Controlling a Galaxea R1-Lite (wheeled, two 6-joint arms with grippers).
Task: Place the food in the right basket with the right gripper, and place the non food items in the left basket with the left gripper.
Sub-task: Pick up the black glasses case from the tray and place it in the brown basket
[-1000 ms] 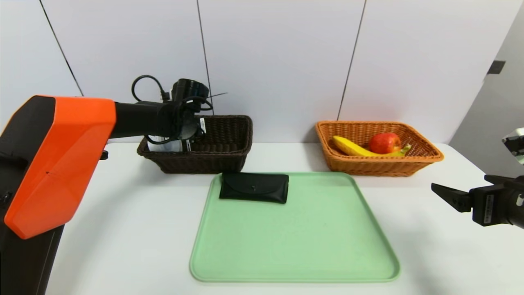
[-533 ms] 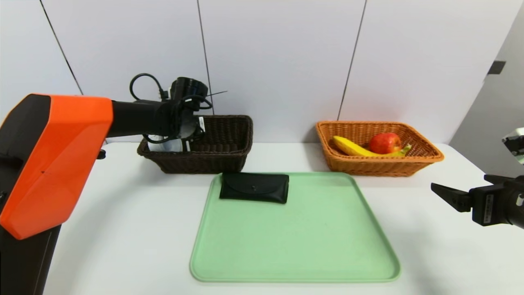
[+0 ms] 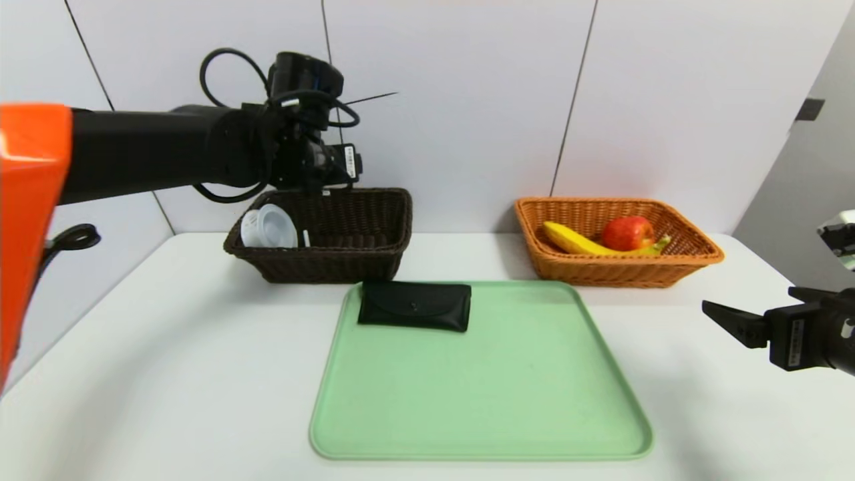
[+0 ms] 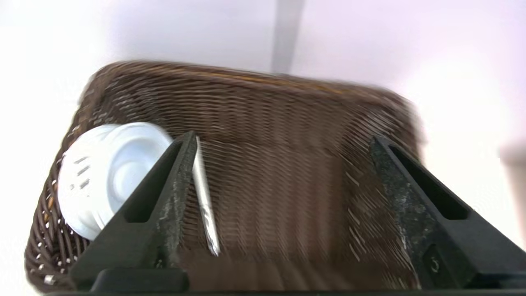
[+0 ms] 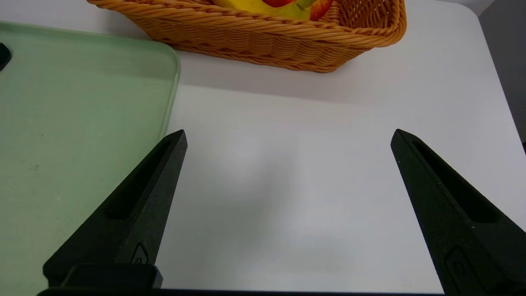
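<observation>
Above dark basket [image 3: 347, 230] — left gripper [image 4: 283, 197] spread, empty; pen [image 4: 204, 197] and spool [image 4: 107, 176] dropped inside; right gripper [image 5: 287, 197] parked, agape.

Blurred in the left wrist view: dark basket [image 4: 263, 135], pen [image 4: 204, 201]. Cut off by the edge: right gripper [image 3: 741, 324], banana [image 5: 263, 5].

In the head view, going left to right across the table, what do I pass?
White spool → slim pen, both in the dark brown basket → black pouch on the green tray → banana → apple, both in the orange-tan basket → right claw.
</observation>
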